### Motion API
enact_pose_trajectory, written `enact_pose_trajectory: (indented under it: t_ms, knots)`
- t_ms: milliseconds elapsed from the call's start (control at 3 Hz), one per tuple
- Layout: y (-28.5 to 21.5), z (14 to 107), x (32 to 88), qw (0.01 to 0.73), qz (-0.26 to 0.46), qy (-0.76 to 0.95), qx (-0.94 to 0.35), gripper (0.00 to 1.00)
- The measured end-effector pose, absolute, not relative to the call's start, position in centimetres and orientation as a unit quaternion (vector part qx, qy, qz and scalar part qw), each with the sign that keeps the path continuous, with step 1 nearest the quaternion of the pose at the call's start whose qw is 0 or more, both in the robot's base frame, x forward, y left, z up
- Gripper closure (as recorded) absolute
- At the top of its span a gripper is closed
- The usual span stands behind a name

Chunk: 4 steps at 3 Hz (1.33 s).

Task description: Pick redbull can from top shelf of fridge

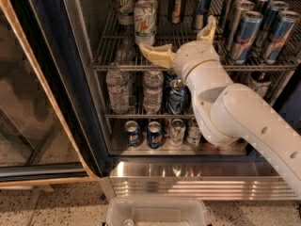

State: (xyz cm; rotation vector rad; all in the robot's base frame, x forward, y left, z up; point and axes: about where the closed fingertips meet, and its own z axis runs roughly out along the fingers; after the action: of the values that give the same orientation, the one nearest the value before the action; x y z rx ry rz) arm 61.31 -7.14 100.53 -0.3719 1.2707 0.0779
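The redbull can point(244, 36) I'd pick is the lone one left of the blue-and-silver bunch, standing upright further back on the top shelf point(117, 68) of the fridge point(51, 65). In front of that can sits the gripper point(177, 32), jaws spread really wide and holding nothing: one cream finger point(208, 29) pokes up near the can with a gap, and the other finger point(157, 55) sticks out further left under a white-and-green can point(145, 18). Back-left of the redbull can there's a brown can point(176, 4), lower left are water bottles point(117, 91), and way below is a clear plastic tub point(157, 213).
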Motion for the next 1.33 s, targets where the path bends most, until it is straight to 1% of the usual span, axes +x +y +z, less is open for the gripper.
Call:
enact_pose_trajectory:
  t_ms: [1000,1333]
  knots:
    - [-7.6,100.3,64.9,0.748,0.033,0.638,-0.179,0.0]
    - [-7.5,99.5,67.0,0.732,0.047,0.657,-0.175,0.0]
